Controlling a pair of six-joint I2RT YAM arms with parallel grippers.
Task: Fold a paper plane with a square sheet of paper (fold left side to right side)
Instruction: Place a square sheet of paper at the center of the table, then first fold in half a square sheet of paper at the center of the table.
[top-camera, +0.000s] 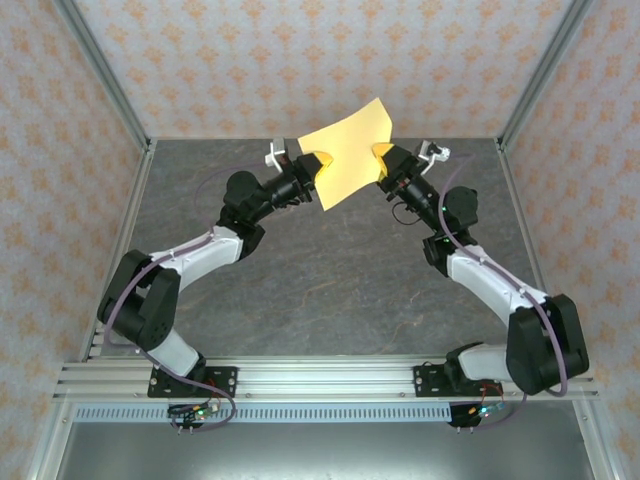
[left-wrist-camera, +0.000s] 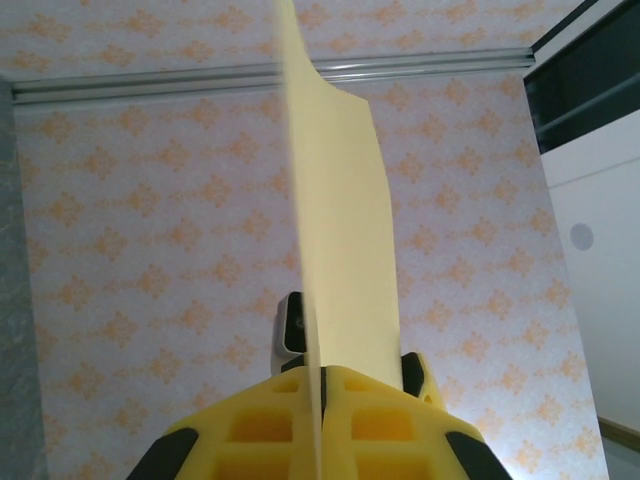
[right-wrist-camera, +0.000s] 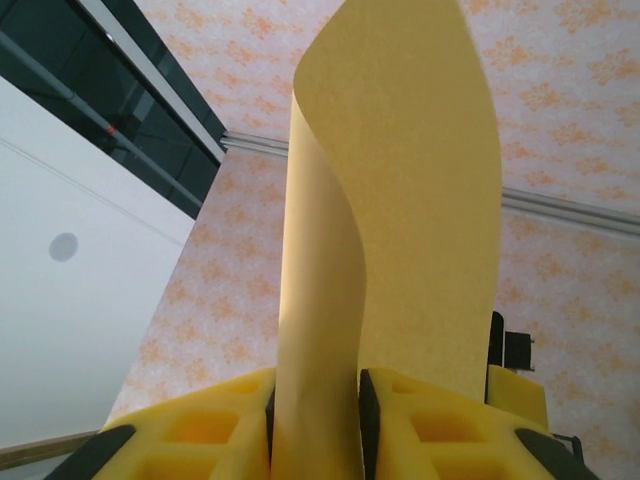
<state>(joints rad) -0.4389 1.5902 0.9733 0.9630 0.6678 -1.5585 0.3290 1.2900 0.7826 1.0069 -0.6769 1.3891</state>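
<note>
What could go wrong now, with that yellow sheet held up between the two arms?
1. The right jaws stand a little apart around the sheet, held above the table, so that side may slip free.
2. The sheet curls and twists in mid-air, so bringing its sides together could set a crooked crease.
3. The left jaws are shut on a thin edge; pulling apart might tear it.
</note>
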